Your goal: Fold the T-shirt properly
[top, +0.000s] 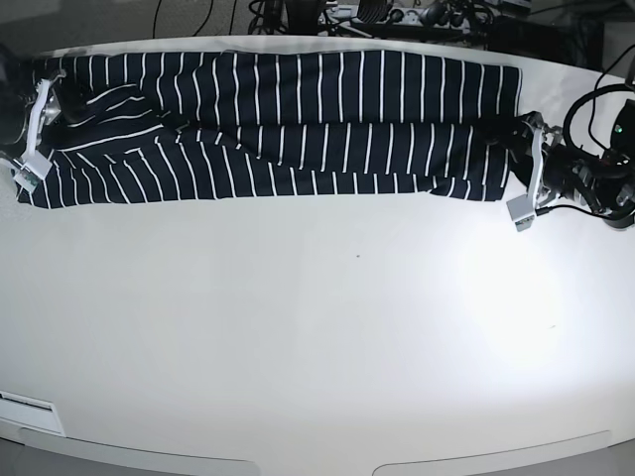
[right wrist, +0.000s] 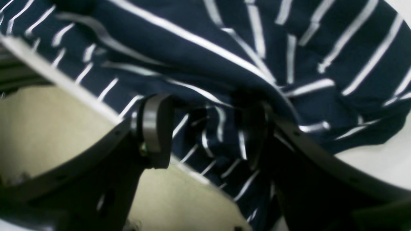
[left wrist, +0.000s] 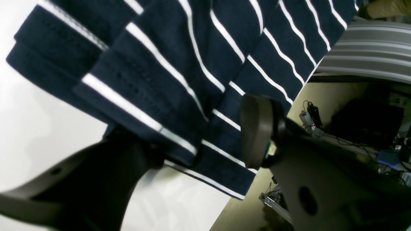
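Both grippers, left gripper [top: 526,169] and right gripper [top: 35,129], spread wide at the T-shirt [top: 288,124] ends; each should retreat level, sparing the fold.

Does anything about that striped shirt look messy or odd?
Yes. The T-shirt lies as a long band along the table's far edge, flat mostly, but bunched and wrinkled at the end by the right claw.
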`<state>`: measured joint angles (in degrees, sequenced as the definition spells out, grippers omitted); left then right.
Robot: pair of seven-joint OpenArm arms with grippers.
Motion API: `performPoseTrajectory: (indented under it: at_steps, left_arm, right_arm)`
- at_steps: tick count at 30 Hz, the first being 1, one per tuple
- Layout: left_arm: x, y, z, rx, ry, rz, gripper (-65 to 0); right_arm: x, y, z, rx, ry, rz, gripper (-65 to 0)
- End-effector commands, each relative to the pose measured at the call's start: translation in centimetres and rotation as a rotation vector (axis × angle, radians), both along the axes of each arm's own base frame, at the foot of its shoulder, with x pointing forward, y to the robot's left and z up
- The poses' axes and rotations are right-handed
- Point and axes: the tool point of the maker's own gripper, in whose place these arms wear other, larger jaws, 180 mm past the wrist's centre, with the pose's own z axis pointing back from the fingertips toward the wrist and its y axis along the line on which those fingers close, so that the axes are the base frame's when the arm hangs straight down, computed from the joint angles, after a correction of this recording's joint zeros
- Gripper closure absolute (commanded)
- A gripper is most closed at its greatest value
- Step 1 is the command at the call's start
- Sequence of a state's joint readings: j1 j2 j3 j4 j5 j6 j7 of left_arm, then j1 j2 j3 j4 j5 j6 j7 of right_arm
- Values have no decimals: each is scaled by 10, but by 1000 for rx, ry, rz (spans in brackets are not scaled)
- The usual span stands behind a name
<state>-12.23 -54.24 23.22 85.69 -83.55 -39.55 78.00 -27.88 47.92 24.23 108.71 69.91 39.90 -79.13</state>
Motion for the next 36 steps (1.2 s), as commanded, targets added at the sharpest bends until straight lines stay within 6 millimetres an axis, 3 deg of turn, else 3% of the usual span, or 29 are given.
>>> performPoseTrajectory:
  at_steps: [1, 14, 16, 18, 19, 20, 24, 29, 36]
  left_arm:
    - [9, 8, 9, 19, -38, -2, -369]
    - [12, 7, 11, 11, -54, 7, -369]
    - [13, 6, 11, 8, -56, 9, -369]
    - [14, 6, 11, 7, -60, 11, -369]
    - [15, 7, 12, 5, -65, 14, -369]
    - [17, 7, 14, 4, -72, 19, -369]
    - [32, 12, 26, -6, -127, 54, -369]
    - [64, 23, 57, -43, -265, 143, -369]
    - [93, 34, 100, -119, -415, 241, -369]
  right_arm:
    - [7, -3, 14, -34, -33, 35, -362]
    - [16, 21, 42, -70, -138, 138, -359]
    - [22, 27, 46, -31, -174, 117, -280]
    - [36, 39, 53, 66, -254, 52, -72]
    - [39, 43, 54, 94, -278, 36, 0]
    - [42, 45, 52, 105, -308, 30, 0]
    - [51, 40, 37, 109, -391, -51, 0]
    - [48, 10, 3, 10, -372, -163, 0]
    - [53, -22, -32, 54, -342, -301, 0]
